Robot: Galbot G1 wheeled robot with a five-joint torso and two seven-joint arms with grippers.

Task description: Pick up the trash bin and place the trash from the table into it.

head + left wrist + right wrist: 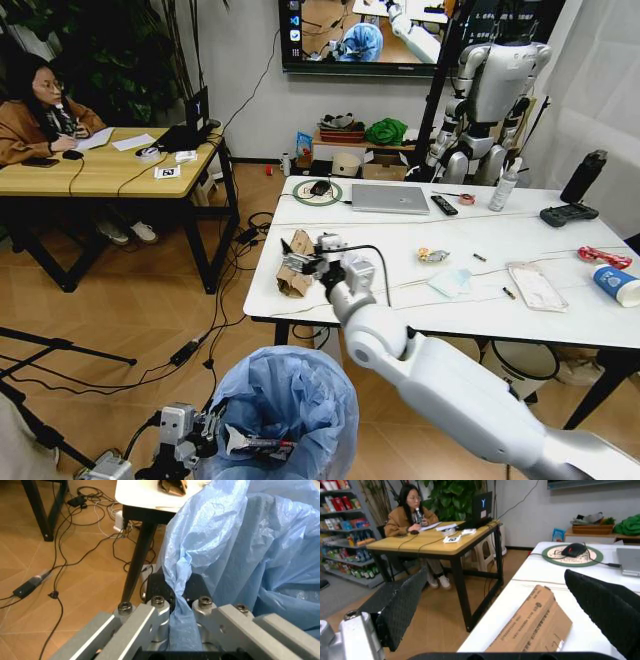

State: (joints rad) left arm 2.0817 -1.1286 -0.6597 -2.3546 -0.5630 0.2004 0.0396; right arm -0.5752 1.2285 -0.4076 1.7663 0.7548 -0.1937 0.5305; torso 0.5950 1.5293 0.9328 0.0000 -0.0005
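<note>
The left pincer (172, 602) pinches a fold of the crinkled light-blue plastic liner of the small round trash bin (285, 410), holding the bin low in front of the robot, just beside the near edge of the white marble-look bench (520, 300) on black legs. The pick-up half of the job looks done; the clearing half has barely begun.

The right pincer (300, 262), fingers (400, 607) spread wide, hovers at the flattened brown paper bag (296, 265) lying near the bench's left corner, with one finger on either side and no grip closed on it yet. That bag appears to be the next item lined up for the bin.

Everything else waits on the bench top: a small snack wrapper (433, 256), a pale face mask (452, 282), a clear plastic bag (536, 286), a red wrapper (604, 257) and a blue-and-white paper cup (616, 285) on its side at the far right. Some litter can be made out in the bin, though its inside is mostly hidden by the bulging liner.
</note>
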